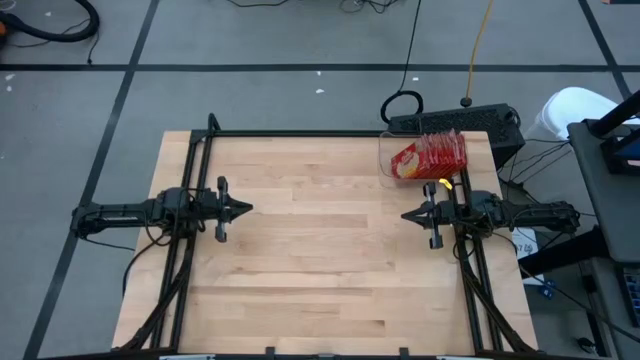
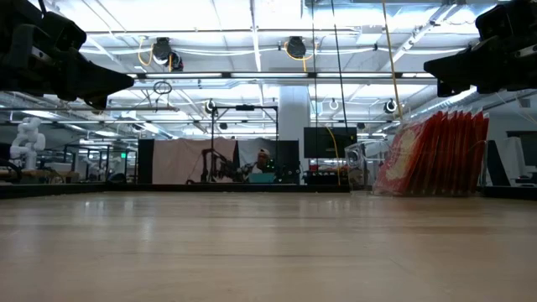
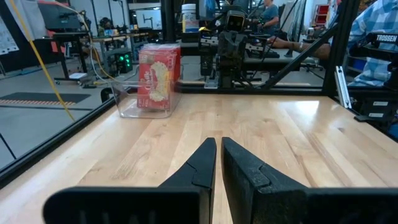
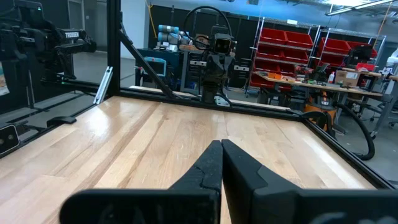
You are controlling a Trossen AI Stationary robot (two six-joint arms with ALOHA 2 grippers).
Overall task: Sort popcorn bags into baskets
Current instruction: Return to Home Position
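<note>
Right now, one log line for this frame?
bags: upright in clear bin | left pincer: shut, empty, left side | right pincer: shut, empty, near bin

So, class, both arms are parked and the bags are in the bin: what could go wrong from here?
The clear bin sits at the far edge of the table, close to the right gripper; a swing could knock it off. The popcorn bags stand on edge above its rim and might tip out.
</note>
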